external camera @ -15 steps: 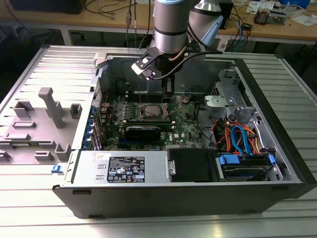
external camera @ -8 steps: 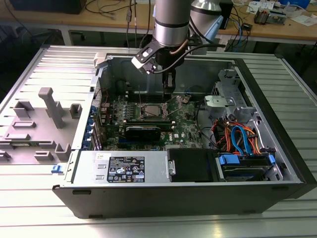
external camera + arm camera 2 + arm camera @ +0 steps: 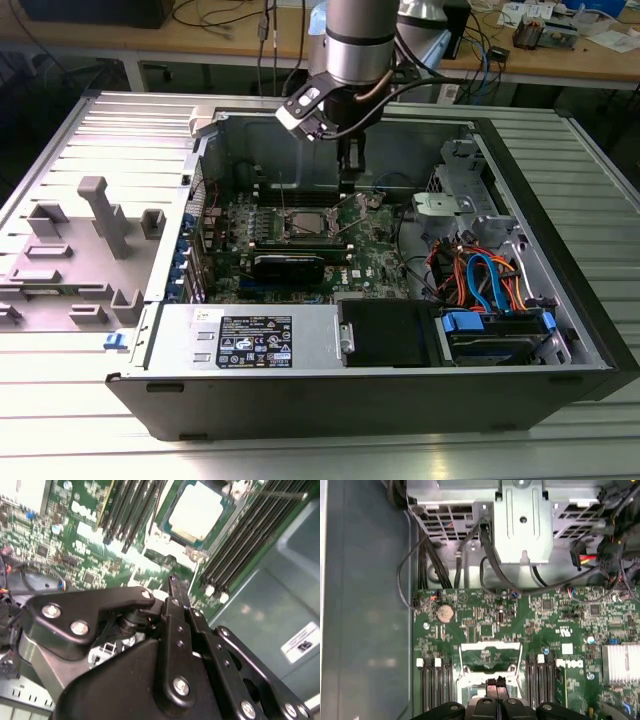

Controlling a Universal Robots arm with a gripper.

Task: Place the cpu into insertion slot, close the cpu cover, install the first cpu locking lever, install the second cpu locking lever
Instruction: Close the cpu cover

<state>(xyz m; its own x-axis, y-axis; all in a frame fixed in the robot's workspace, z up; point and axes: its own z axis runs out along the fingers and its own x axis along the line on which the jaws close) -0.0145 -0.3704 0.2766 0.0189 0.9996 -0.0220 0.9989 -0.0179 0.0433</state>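
Cpu (image 3: 195,512) seated in slot (image 3: 162,539); cover (image 3: 490,647) stands raised beside slot, leaving cpu exposed; end effector (image 3: 496,681), fingers together, nothing visibly held, at cover's edge

I find the chip (image 3: 196,511), a flat square with a dull silver top, lying level in the socket (image 3: 226,519) on the green board. The cover (image 3: 490,645), a thin silver frame with a wide window, seems swung open beside it.
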